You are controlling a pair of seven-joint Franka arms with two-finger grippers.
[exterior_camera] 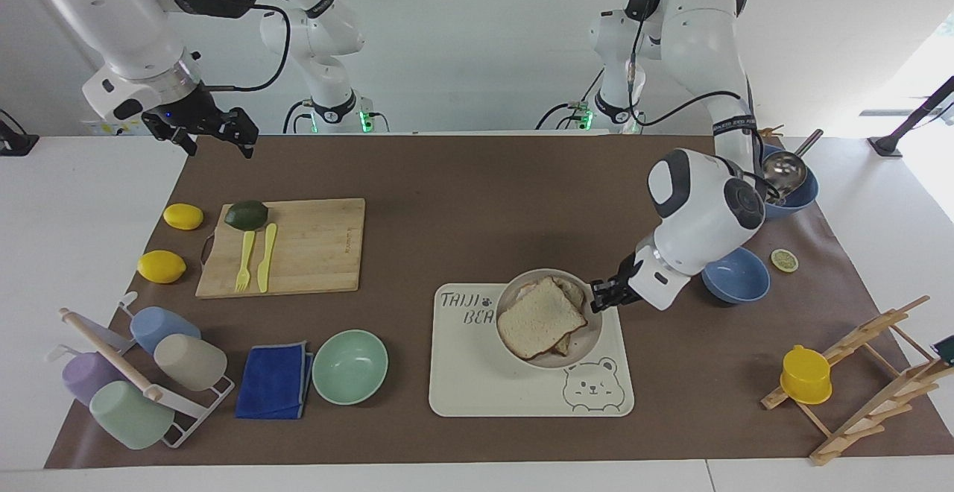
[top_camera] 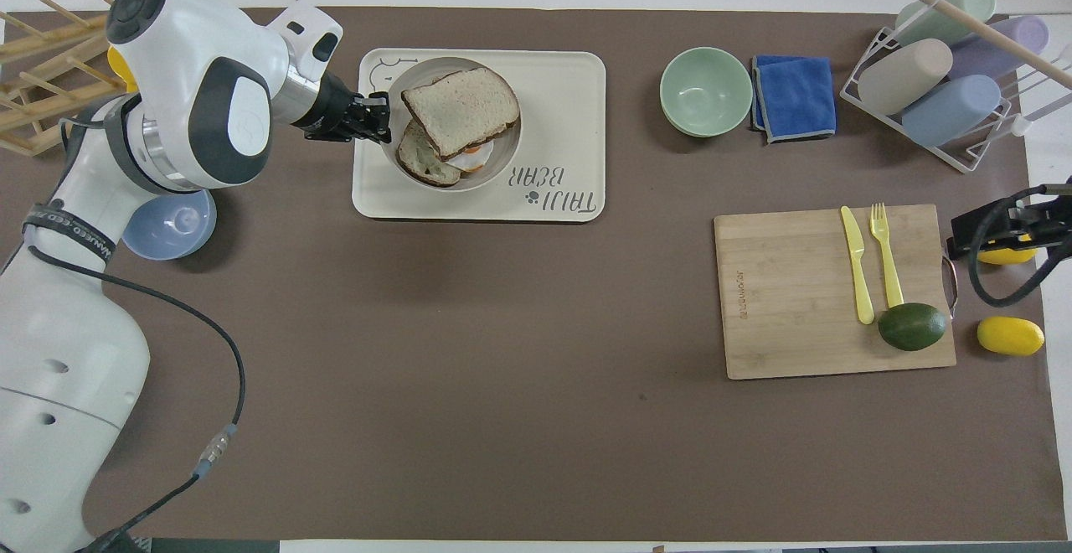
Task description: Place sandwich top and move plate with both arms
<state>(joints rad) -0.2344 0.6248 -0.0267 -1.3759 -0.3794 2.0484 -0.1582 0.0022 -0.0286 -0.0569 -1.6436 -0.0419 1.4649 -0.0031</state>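
The sandwich top [exterior_camera: 540, 318] [top_camera: 461, 100] lies askew on a lower slice with a fried egg [top_camera: 429, 159] on the plate [exterior_camera: 593, 330] [top_camera: 511, 155]. My left gripper [exterior_camera: 602, 294] [top_camera: 381, 117] is shut on the plate's rim at the left arm's end. It holds the plate over the bear-printed tray [exterior_camera: 477, 388] [top_camera: 569, 92]. I cannot tell whether the plate rests on the tray. My right gripper [exterior_camera: 216, 145] [top_camera: 963, 235] is open and empty. It waits in the air over the table's edge by the lemons.
A blue bowl [exterior_camera: 738, 276] sits just under the left arm's wrist. A second blue bowl with a metal scoop [exterior_camera: 782, 179] and a wooden rack [exterior_camera: 872, 373] are nearby. A mint bowl [exterior_camera: 349, 366], blue cloth [exterior_camera: 274, 380], cup rack [exterior_camera: 141, 373] and cutting board [exterior_camera: 313, 246] are toward the right arm's end.
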